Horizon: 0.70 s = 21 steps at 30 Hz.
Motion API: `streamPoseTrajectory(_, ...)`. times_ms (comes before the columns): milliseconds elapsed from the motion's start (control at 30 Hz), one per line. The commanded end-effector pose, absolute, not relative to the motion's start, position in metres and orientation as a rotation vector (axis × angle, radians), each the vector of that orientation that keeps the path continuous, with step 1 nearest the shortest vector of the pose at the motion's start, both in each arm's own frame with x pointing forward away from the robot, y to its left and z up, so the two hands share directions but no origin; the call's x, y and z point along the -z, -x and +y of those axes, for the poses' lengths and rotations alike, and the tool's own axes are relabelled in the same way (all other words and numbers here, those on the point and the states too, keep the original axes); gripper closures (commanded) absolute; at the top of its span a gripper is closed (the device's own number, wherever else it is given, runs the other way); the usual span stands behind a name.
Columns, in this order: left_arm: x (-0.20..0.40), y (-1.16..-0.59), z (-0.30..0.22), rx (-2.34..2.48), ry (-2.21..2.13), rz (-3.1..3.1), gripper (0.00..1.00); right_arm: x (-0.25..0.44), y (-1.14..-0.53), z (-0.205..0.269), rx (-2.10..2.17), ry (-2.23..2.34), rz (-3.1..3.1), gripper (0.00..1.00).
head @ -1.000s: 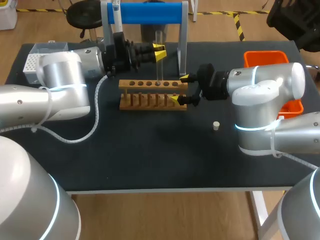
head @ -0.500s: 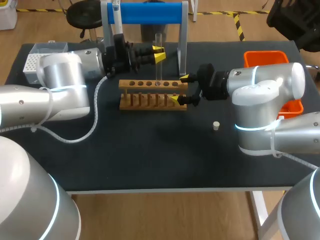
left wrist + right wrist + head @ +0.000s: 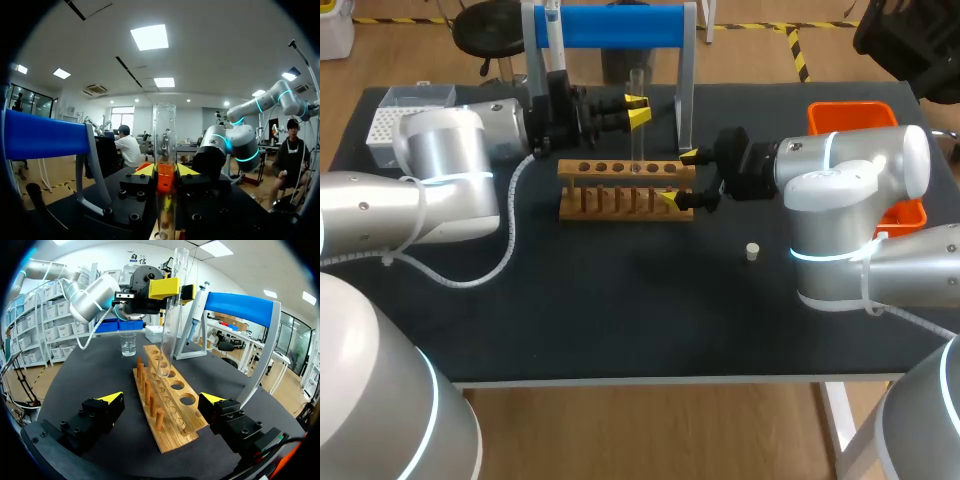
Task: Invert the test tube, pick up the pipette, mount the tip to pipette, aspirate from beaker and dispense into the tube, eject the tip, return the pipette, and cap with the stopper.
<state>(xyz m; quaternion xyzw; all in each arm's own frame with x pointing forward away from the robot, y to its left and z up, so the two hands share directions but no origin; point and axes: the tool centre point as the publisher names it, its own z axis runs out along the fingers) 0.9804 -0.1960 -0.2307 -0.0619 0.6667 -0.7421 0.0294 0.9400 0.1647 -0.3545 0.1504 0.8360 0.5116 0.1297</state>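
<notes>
Held a clear glass test tube (image 3: 636, 140) upright over the wooden peg-and-hole rack (image 3: 610, 192).
Clenched the left fingers (image 3: 638, 107) on the tube's upper part, with its rounded bottom at a hole towards the rack's right end; could not tell whether inside it. Kept the right fingers (image 3: 680, 178) wide open, one on each side of that end of the rack. Found the small cream stopper (image 3: 752, 251) lying towards the table's right edge, the white pipette (image 3: 553, 35) hanging on the blue-barred stand (image 3: 620, 25) at the far edge, and the small glass beaker (image 3: 128, 345) beyond the rack.
</notes>
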Motion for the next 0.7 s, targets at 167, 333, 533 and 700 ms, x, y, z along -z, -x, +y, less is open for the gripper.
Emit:
streamPoseTrajectory(167, 0.2312, -0.9838, -0.1935, 2.285, 0.181, 2.055, 1.00, 0.3553, -0.9399, 0.1640, -1.490, -0.436, 2.426, 0.00)
streamPoseTrajectory(333, 0.2308, -0.9846, -0.1939, 2.284, 0.177, 2.051, 1.00, 0.3553, -0.9399, 0.1640, -1.490, -0.436, 2.426, 0.00)
streamPoseTrajectory(533, 0.2321, -0.9876, -0.1941, 2.284, 0.178, 2.053, 1.00, 0.3553, -0.9399, 0.1640, -1.490, -0.436, 2.426, 0.00)
streamPoseTrajectory(700, 0.2327, -0.9909, -0.1940, 2.284, 0.176, 2.059, 1.00, 0.3553, -0.9399, 0.1640, -1.490, -0.436, 2.426, 0.00)
